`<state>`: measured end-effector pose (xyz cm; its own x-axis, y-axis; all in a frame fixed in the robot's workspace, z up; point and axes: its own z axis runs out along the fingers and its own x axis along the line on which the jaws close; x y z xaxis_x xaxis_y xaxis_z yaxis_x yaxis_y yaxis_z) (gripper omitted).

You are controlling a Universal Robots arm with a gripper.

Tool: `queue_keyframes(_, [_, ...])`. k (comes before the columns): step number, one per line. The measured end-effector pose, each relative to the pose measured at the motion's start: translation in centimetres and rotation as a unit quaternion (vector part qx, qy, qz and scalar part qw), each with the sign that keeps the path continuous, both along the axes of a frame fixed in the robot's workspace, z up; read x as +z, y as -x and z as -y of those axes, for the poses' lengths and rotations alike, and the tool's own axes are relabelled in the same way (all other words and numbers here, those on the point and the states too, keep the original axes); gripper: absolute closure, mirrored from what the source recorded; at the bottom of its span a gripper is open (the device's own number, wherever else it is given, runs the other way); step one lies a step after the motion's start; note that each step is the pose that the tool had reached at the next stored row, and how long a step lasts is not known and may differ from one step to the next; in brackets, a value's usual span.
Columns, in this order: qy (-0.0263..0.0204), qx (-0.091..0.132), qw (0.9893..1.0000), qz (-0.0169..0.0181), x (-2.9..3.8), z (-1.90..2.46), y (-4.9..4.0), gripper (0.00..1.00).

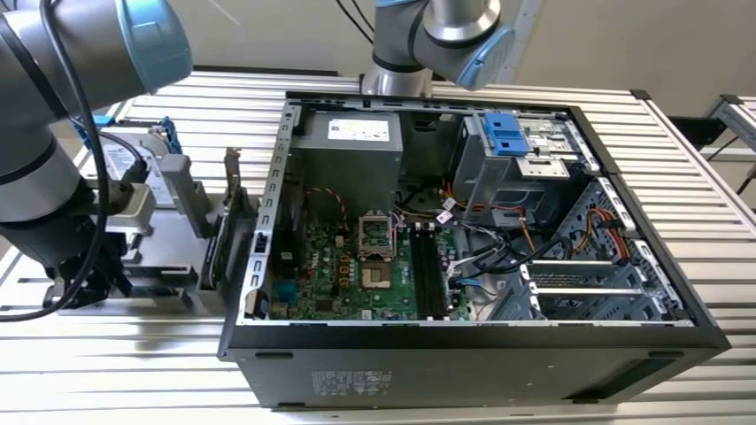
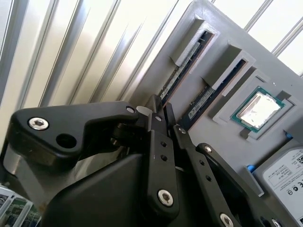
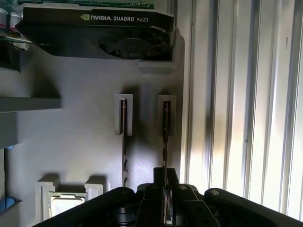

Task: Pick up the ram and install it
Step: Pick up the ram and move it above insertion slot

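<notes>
Slatted metal tabletop (image 3: 236,118) carries a grey holder (image 1: 148,299) at the exterior view's lower left, and the ram (image 3: 165,137) stands on edge in its slot. My gripper (image 3: 164,174) is narrowed onto its free edge. It looks light, stiff and brittle, so I'd pinch the bare board squarely.

Case (image 1: 473,354) on table (image 1: 697,150); parts holder (image 1: 165,276) at the exterior view's left. In the holder, the ram (image 3: 165,137) stands slotted beside a second stick (image 3: 124,142).
</notes>
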<state>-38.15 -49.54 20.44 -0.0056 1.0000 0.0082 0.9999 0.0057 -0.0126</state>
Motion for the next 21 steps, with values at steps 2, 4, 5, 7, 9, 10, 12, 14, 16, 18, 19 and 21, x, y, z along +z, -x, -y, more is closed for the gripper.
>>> queue_keyframes(2, [0.0,0.0,1.0,0.0001,0.16,0.0,0.0,1.0])
queue_keyframes(4, [-0.0001,0.0,1.0,0.0001,0.29,0.0,0.0,1.0])
queue_keyframes(5, [-0.0001,0.0,1.0,0.0001,0.35,0.0,-0.01,1.0])
queue_keyframes(7, [-0.0001,0.0,1.0,0.0001,0.5,0.0,0.0,1.0])
queue_keyframes(9, [0.0,0.0,1.0,0.0,0.65,0.0,0.0,1.0])
queue_keyframes(10, [0.0,0.0,1.0,0.0001,0.72,0.0,0.0,1.0])
queue_keyframes(12, [0.0,-0.001,1.0,0.0001,0.88,0.0,0.0,1.0])
queue_keyframes(14, [-0.0001,-0.001,1.0,0.0001,1.03,0.0,0.0,1.0])
queue_keyframes(16, [0.0,-0.001,1.0,0.0,1.18,0.0,0.0,1.0])
queue_keyframes(18, [-0.0001,-0.001,1.0,0.0001,1.28,0.0,-0.01,1.0])
queue_keyframes(19, [-0.0001,-0.001,1.0,0.0001,1.34,0.0,-0.01,1.0])
queue_keyframes(21, [0.0,-0.001,1.0,0.0001,1.45,0.0,0.0,1.0])
